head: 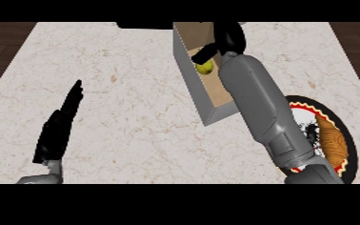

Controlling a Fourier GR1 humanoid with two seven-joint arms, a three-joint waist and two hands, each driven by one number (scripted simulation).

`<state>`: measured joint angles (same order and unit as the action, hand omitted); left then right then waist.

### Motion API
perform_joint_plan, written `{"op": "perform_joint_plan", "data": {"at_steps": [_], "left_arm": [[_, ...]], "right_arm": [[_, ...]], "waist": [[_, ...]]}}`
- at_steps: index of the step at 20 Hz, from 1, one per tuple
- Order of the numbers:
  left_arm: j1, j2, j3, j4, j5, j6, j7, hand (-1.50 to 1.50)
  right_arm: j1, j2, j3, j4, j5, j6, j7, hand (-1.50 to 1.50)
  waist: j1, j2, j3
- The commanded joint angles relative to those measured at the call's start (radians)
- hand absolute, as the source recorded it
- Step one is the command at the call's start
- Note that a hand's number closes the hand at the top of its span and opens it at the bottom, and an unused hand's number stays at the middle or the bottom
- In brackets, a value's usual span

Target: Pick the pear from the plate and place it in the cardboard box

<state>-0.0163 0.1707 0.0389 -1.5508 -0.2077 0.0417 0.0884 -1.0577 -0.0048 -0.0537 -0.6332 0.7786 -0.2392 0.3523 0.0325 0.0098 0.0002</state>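
While a pale marbled stone counter (126, 100) fills the view, an open brown cardboard box (219, 112) stands at its upper middle; the grey right forearm (260, 105) reaches over the box's near right corner; a round, black-rimmed patterned plate (318, 106) lies lower right, partly under that arm; the black left hand (60, 124) rests lower left, fingers straight, holding nothing; the black right hand (231, 37) reaches into the box, fingers curled onto the small yellow-green pear (205, 67), which is between the box's walls.
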Motion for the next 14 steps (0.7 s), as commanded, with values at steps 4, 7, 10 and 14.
{"op": "perform_joint_plan", "data": {"at_steps": [4, 7, 10, 14], "left_arm": [[0.019, -0.007, -0.006, 0.006, -0.015, 0.008, -0.021, 0.00], [0.015, 0.013, 0.018, -0.016, 0.009, -0.012, 0.020, 0.00], [0.045, 0.013, 0.016, -0.039, 0.006, -0.011, 0.015, 0.00], [0.008, -0.012, 0.002, -0.023, -0.010, 0.009, 0.022, 0.00]], "right_arm": [[0.007, 0.005, -0.129, 0.003, -0.126, -0.251, -0.157, -1.50], [0.019, 0.005, -0.172, -0.012, -0.206, -0.315, -0.212, -1.50], [0.032, -0.030, -0.268, -0.076, -0.306, -0.261, -0.305, -1.50], [0.083, -0.094, -0.355, -0.137, -0.412, -0.230, -0.373, -1.50]], "waist": [[0.000, 0.001, 0.001], [-0.002, -0.003, 0.001], [-0.017, -0.007, 0.001], [-0.032, -0.008, 0.001]]}}
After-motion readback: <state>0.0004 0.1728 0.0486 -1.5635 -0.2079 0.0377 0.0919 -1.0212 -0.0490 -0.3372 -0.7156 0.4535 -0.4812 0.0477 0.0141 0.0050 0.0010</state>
